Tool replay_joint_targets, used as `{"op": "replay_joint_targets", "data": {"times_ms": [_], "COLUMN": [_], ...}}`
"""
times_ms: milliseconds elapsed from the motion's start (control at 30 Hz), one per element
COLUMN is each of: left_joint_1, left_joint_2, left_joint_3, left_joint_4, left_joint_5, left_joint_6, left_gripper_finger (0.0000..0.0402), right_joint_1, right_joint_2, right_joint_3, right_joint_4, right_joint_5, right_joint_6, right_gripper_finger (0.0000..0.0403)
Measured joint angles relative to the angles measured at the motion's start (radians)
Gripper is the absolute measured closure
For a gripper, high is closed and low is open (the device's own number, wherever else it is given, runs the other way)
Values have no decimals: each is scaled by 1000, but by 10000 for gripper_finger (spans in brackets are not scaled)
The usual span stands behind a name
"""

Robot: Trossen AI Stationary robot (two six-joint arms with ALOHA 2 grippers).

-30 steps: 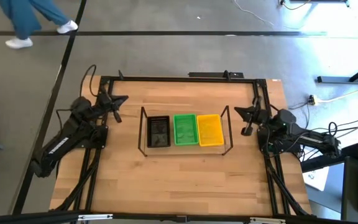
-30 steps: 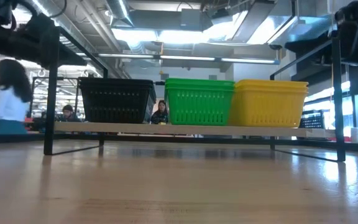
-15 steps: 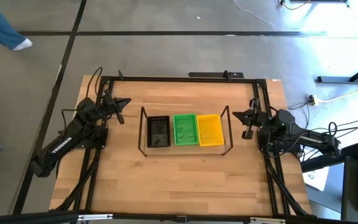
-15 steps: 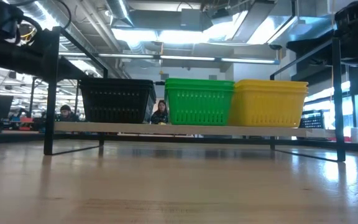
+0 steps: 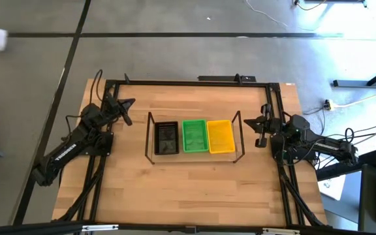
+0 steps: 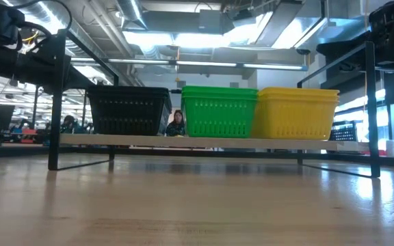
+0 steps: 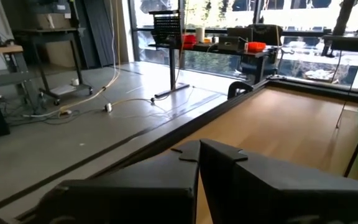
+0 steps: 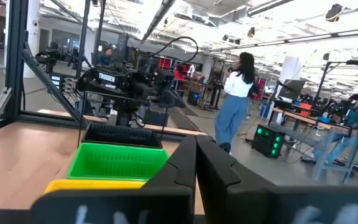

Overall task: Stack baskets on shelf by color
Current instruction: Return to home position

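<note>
Three basket stacks stand side by side on the shelf [image 5: 151, 138] in the middle of the table: black [image 5: 166, 138], green [image 5: 194, 135] and yellow [image 5: 220, 136]. In the low view the black [image 6: 128, 109], green [image 6: 219, 111] and yellow [image 6: 295, 113] baskets rest by their bottoms on the shelf's wood base [image 6: 197, 142]. My left gripper [image 5: 126, 109] hovers shut at the table's left side, left of the shelf. My right gripper [image 5: 261, 129] hovers shut at the table's right side, right of the shelf. Both fingertip pairs meet in the wrist views [image 7: 199, 151] [image 8: 196, 149].
A black metal frame [image 5: 188, 82] runs around the tabletop, with uprights [image 6: 57, 102] near both arms. Bare wood lies between the shelf and the table's near edge [image 5: 188, 196]. A person [image 8: 234, 99] stands in the room beyond the table.
My left gripper has sunk slightly and turned a little. My right gripper has kept its place. The baskets have stayed where they were. A person has walked almost out of the high view at the far left.
</note>
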Motion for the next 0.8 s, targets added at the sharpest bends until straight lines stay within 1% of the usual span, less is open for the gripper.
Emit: {"op": "replay_joint_targets", "data": {"times_ms": [133, 500, 800], "left_joint_1": [0, 0, 0], "left_joint_2": [0, 0, 0], "left_joint_3": [0, 0, 0], "left_joint_4": [1, 2, 2], "left_joint_5": [0, 0, 0], "left_joint_6": [32, 29, 29], "left_gripper_finger": [401, 390, 400], "right_joint_1": [0, 0, 0], "right_joint_2": [0, 0, 0], "right_joint_3": [0, 0, 1], "right_joint_4": [0, 0, 0], "right_joint_5": [0, 0, 0], "right_joint_6": [-1, -3, -3], "right_gripper_finger": [393, 396, 393]}}
